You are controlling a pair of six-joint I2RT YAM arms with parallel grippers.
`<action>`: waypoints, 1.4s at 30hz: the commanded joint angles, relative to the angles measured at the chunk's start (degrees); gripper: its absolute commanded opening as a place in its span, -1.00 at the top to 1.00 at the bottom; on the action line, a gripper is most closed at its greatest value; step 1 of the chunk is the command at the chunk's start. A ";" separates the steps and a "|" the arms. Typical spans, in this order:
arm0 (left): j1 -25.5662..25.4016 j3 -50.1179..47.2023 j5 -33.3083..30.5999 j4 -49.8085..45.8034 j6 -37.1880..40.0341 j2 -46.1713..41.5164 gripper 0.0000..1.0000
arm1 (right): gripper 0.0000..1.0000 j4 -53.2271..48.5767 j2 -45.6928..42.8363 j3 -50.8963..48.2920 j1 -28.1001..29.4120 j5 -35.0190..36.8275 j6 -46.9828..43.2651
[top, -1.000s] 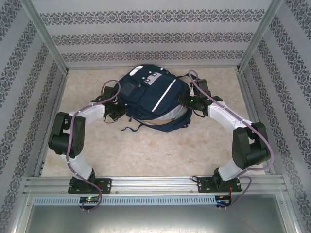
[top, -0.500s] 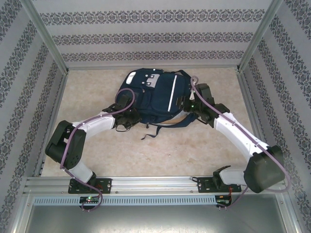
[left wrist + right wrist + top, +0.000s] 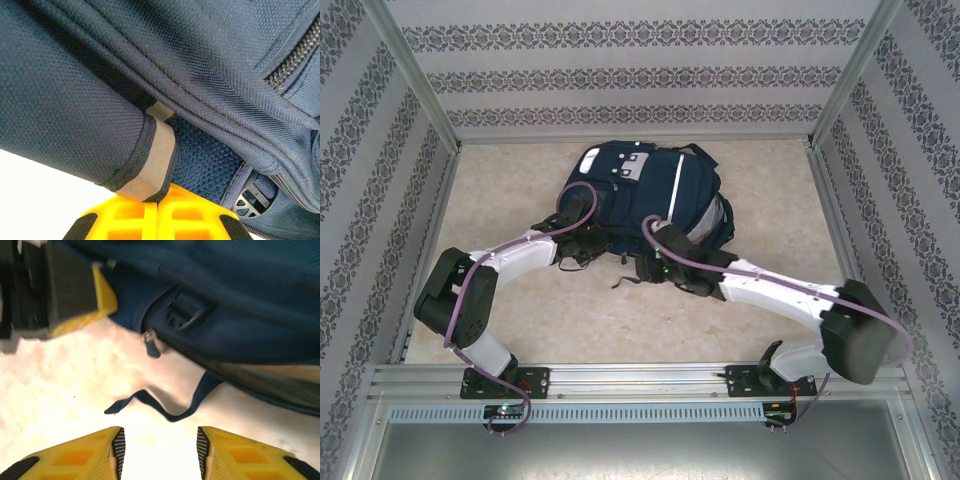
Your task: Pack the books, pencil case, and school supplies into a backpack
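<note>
The navy backpack (image 3: 642,195) lies flat at the back middle of the table, white stripe up. My left gripper (image 3: 592,245) is at its lower left corner, and in the left wrist view the yellow fingers (image 3: 159,192) are shut on a grey-trimmed fabric edge (image 3: 155,160) of the backpack (image 3: 75,100). My right gripper (image 3: 642,268) hovers low at the bag's near edge, open with nothing between its fingers (image 3: 160,440). A loose dark strap (image 3: 170,412) lies on the table just ahead of it. The books, pencil case and school supplies are hidden.
The beige tabletop (image 3: 740,320) is fenced by patterned walls and slanted metal posts (image 3: 415,75). An aluminium rail (image 3: 640,380) runs along the near edge by the arm bases. The left gripper's fingers (image 3: 75,290) show at the upper left of the right wrist view.
The backpack was turned and shifted back a little. My right arm swung from the bag's right side round to its near edge. The left gripper kept its hold.
</note>
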 commanded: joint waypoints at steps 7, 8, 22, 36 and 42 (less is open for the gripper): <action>-0.19 1.29 1.29 3.23 -0.96 0.01 1.00 | 0.24 3.52 14.36 7.85 4.49 9.33 1.20; -0.19 1.36 1.23 3.24 -1.12 0.01 1.00 | 0.26 3.31 15.76 8.93 4.84 10.03 1.16; -0.18 2.59 1.91 2.90 -2.44 0.63 1.00 | 0.26 1.73 27.53 16.96 5.66 17.62 4.28; -0.12 3.08 1.65 2.24 -2.45 0.98 1.00 | 0.51 2.23 27.40 15.64 4.70 21.45 6.11; -0.19 3.35 1.59 2.15 -2.28 1.37 1.00 | 0.73 2.90 23.79 12.39 4.48 22.10 5.72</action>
